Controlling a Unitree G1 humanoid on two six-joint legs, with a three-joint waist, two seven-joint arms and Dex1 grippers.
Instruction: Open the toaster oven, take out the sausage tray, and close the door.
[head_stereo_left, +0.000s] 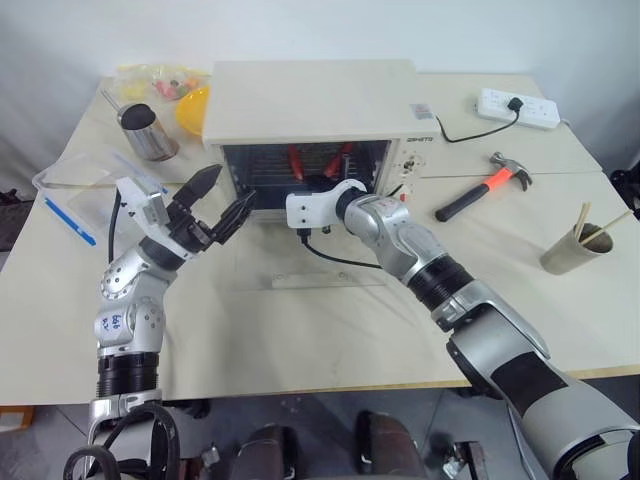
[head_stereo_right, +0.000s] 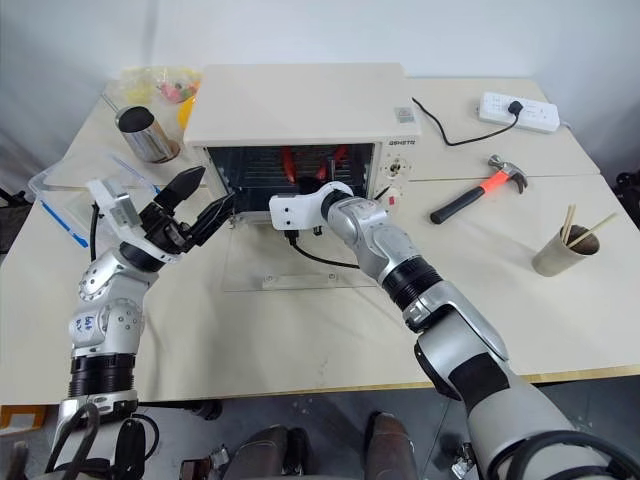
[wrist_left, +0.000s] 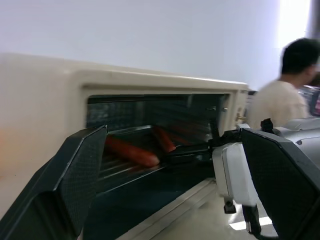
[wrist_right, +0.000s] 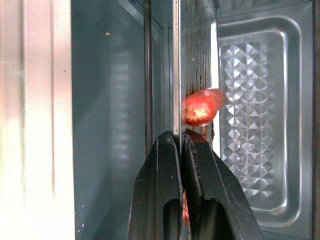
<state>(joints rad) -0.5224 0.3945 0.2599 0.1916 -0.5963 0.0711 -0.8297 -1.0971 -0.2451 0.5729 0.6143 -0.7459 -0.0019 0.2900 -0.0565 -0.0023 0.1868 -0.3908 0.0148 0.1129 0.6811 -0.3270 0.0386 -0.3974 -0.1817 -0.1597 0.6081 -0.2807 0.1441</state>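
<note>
We find the right hand (wrist_right: 179, 137) clenched on the sausage tray (wrist_right: 176, 75) edge inside the toaster oven (head_stereo_left: 310, 100); the left hand (head_stereo_left: 213, 205) hangs released, touching nothing.

Bright, even overhead light; soft shadows under the hammer (head_stereo_left: 484, 187) at three o'clock. Left wrist view blurred, window glare at one o'clock. Oven (head_stereo_left: 310, 100) interior dim, metal wall (wrist_right: 255, 110) glinting.

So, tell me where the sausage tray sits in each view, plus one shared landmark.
Left eye view: sausage tray inside the oven mouth, upper centre.
Right eye view: tray upper centre, behind the right hand.
Left wrist view: centre, holding two sausages.
Right wrist view: its edge pinched by the fingers.
Shared landmark: the toaster oven.
</note>
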